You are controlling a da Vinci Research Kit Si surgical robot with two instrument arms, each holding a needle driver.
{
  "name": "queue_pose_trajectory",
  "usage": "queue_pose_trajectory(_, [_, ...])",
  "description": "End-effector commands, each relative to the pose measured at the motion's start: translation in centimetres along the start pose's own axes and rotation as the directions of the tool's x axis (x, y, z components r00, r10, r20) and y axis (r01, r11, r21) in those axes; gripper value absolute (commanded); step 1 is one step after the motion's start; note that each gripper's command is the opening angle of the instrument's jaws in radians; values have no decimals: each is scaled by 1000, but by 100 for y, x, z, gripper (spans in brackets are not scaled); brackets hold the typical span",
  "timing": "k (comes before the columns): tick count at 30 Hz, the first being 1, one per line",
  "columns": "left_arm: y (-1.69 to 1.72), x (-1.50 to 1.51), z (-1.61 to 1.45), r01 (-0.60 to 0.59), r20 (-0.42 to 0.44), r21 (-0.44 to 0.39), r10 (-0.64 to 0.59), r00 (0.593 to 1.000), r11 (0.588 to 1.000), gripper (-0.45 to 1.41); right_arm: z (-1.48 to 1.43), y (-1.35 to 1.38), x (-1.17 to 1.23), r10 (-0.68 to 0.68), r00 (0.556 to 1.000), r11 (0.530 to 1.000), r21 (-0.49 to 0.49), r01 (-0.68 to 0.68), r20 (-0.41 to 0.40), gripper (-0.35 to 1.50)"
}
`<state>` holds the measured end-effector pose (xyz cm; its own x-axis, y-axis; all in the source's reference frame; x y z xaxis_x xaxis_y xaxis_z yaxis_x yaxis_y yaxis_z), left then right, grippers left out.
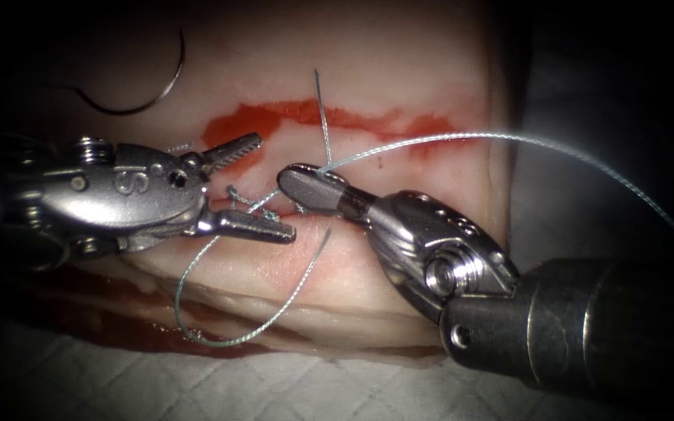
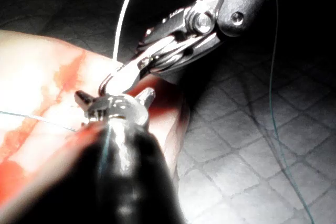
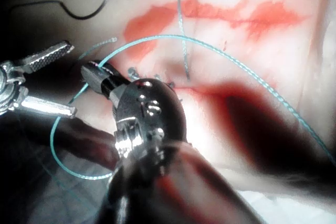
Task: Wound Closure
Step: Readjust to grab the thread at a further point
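Tissue (image 1: 399, 86) lies across the white cloth (image 1: 196, 390), its cut (image 1: 329, 117) marked by a band of red fluid (image 1: 274, 113) near the far edge. The needle (image 1: 146, 97) rests free on the tissue's far left corner, outside the flesh and held by neither tool. Thread (image 1: 509, 139) runs from a stitch site just below the cut — one strand sweeps off past the right edge, another loops down over the near edge. The right tool (image 1: 306, 185) has its jaws pressed together on the thread beside that site. The left tool (image 1: 263, 187) stands with jaws spread, gripping nothing. This looks like knot-tying; a next move would likely call for the empty tool to catch a strand.
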<state>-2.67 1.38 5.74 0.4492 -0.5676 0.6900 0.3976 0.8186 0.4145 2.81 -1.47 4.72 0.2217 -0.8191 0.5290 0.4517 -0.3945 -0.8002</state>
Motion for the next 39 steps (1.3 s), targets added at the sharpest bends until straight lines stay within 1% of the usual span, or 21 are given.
queue_pose_trajectory(1, [1,-3,7,3,1,1,-3,1000,1000,69,11,1,3,-1,1000,1000,-3,1,1,-35])
queue_pose_trajectory(2, [-1,-5,6,6,1,1,-6,1000,1000,62,12,1,3,-1,1000,1000,-2,1,1,-35])
queue_pose_trajectory(3, [-2,-5,6,6,1,0,-6,1000,1000,61,12,1,4,-2,1000,1000,-2,2,1,-35])
queue_pose_trajectory(6, [-2,-5,6,6,1,-1,-6,1000,1000,62,12,2,5,-3,1000,1000,-2,3,-1,-35])
queue_pose_trajectory(8, [-2,-7,7,3,0,-2,-3,1000,1000,59,13,2,6,-9,1000,1000,2,9,-9,-35])
queue_pose_trajectory(9, [-3,-9,8,5,3,-5,-5,1000,1000,54,14,2,6,-16,1000,1000,6,16,-16,-35])
queue_pose_trajectory(11, [-6,-12,12,9,5,-13,-9,1000,1000,34,16,3,9,-23,999,1000,7,23,-24,-35])
queue_pose_trajectory(12, [-10,-13,19,12,4,-27,-12,1000,1000,19,18,5,11,-31,999,1000,6,31,-23,-35])
queue_pose_trajectory(15, [-16,-14,27,18,5,-35,-18,1000,999,17,21,9,14,-44,998,999,0,44,-40,-35])
queue_pose_trajectory(20, [-13,-16,21,123,34,-24,-122,992,992,12,26,12,22,-68,996,998,1,68,-55,-35])
queue_pose_trajectory(21, [-12,-17,20,124,37,-22,-123,992,992,17,26,12,23,-69,996,998,1,69,-54,-35])
queue_pose_trajectory(26, [-11,-18,18,133,42,-19,-132,990,991,19,28,13,25,-71,996,997,2,71,-62,-35])
queue_pose_trajectory(27, [-11,-18,18,133,42,-20,-132,990,991,14,29,13,25,-71,996,997,2,72,-62,-35])
queue_pose_trajectory(28, [-12,-17,20,132,42,-23,-131,990,991,4,30,15,26,-78,995,997,-2,78,-66,-35])
queue_pose_trajectory(30, [-13,-16,22,131,43,-27,-129,991,991,-1,31,16,27,-78,994,997,-6,78,-70,-35])
queue_pose_trajectory(31, [-13,-14,24,129,44,-30,-127,991,991,-8,32,17,27,-78,994,997,-7,78,-71,-35])
queue_pose_trajectory(33, [-14,-14,25,128,47,-32,-127,991,991,-8,32,18,27,-78,994,997,-7,78,-71,-35])
queue_pose_trajectory(36, [-14,-11,30,125,45,-34,-124,991,992,-17,33,19,28,-79,994,997,-9,78,-72,-35])
queue_pose_trajectory(37, [-14,-10,31,124,42,-36,-122,992,992,-33,33,19,28,-79,994,997,-10,78,-72,-35])
queue_pose_trajectory(38, [-14,-10,31,123,42,-36,-122,992,992,-45,33,19,28,-79,994,997,-11,78,-72,-35])
queue_pose_trajectory(39, [-15,-10,31,123,42,-37,-121,992,992,-45,33,19,28,-79,994,997,-11,78,-72,-35])
